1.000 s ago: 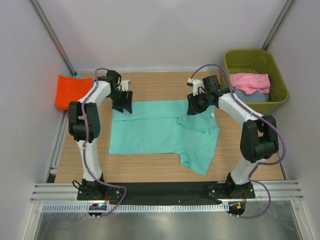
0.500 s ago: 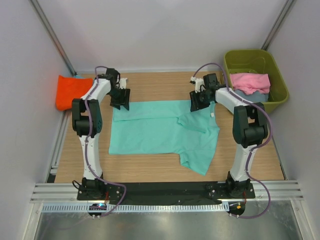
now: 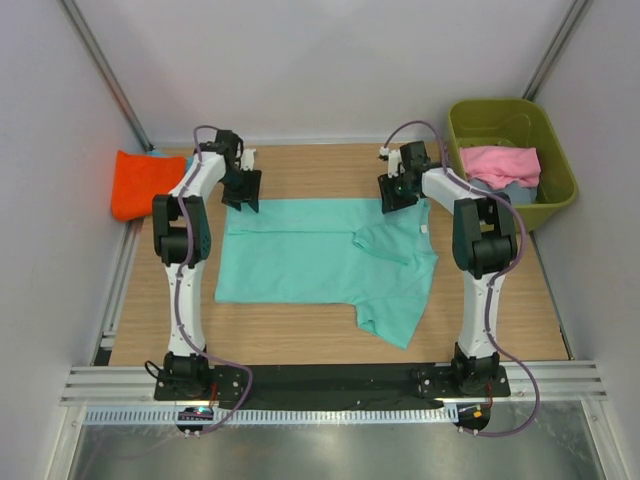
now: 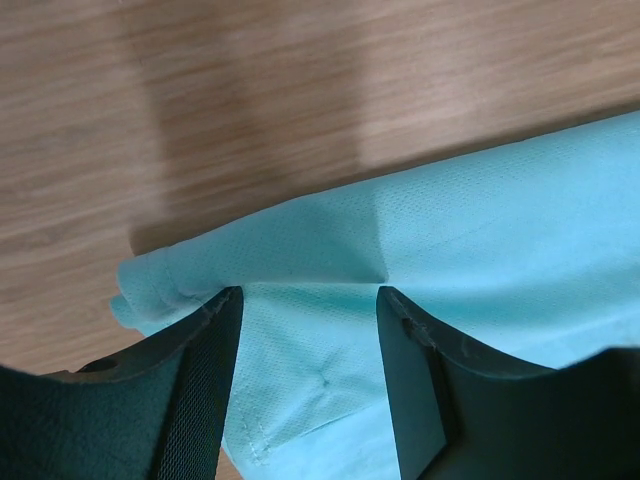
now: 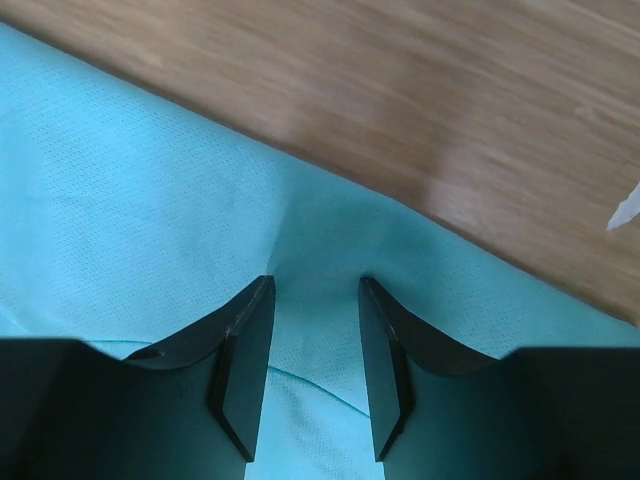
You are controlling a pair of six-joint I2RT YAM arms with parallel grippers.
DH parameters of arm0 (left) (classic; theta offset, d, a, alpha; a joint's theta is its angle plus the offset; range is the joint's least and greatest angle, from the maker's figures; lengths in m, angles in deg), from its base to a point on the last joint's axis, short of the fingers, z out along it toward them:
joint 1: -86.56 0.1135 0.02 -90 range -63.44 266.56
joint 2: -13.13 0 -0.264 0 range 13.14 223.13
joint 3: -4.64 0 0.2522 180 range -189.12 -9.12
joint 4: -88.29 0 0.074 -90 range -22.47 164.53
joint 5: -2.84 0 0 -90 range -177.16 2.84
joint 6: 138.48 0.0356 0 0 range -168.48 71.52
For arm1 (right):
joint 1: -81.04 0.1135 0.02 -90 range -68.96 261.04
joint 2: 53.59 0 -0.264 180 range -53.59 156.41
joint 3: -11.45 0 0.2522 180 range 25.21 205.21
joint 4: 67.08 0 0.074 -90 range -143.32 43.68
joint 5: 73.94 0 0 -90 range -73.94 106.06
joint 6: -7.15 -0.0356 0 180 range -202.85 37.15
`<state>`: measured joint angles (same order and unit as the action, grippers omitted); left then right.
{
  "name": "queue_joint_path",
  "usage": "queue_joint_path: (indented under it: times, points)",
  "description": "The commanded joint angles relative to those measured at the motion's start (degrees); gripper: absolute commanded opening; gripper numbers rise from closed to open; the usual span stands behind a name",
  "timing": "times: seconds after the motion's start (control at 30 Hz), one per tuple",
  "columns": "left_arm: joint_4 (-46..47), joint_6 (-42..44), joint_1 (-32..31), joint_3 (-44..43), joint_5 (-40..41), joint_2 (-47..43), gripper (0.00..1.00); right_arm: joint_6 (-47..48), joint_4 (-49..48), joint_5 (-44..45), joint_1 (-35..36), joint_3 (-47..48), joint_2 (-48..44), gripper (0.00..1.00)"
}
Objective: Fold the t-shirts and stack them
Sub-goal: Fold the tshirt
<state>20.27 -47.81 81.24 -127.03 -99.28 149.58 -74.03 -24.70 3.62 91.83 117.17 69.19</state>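
From above, a teal t-shirt (image 3: 300, 262) lies spread on the wooden counter (image 3: 312, 165), roughly in the middle. Its right part is doubled over and a sleeve hangs toward the near edge. The left end effector (image 3: 243, 192) sits on the far left corner of the shirt, and the right end effector (image 3: 395, 195) is on the far edge further right, close to the collar. An orange t-shirt (image 3: 143, 183) lies folded at the left edge of the counter. At the far right stands a green bin (image 3: 512, 112) with a pink t-shirt (image 3: 500, 162) lying on a pale blue t-shirt (image 3: 502, 192) inside it.

The left wrist camera shows the left end effector (image 4: 310, 300) with its jaws apart, not clenched. The two dark fingers (image 4: 200, 390) are planted on the teal t-shirt (image 4: 480, 220) beside its hemmed corner, and the cloth puckers a little between them. Bare counter (image 4: 300, 80) runs beyond the shirt's edge.

On the right wrist camera, the right end effector (image 5: 316, 290) also has its jaws apart, though the gap is narrower. Its fingers (image 5: 240, 380) press on the teal t-shirt (image 5: 120, 180) just inside its edge. A crease rises in the cloth from the gap, and the counter (image 5: 450, 100) lies beyond.
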Motion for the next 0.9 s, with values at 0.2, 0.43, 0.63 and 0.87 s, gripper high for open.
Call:
queue_joint_path:
  times: [0.2,0.43,0.63,0.87]
  points:
    - [0.3,1.1,0.0,-11.4,2.7,8.8,0.59,1.3,-2.0,3.6,-0.8,13.2,10.1,0.46]
    - [2.4,1.4,0.1,-18.8,3.8,12.9,0.61,2.1,-3.6,5.6,-0.9,21.4,15.5,0.46]
    - [3.4,0.7,0.0,-23.5,4.7,7.7,0.6,3.3,-3.3,7.3,-0.9,24.8,12.9,0.47]
    - [2.7,1.3,-0.8,-8.8,6.3,-19.9,0.64,5.8,-4.3,8.3,0.1,9.8,-11.4,0.54]
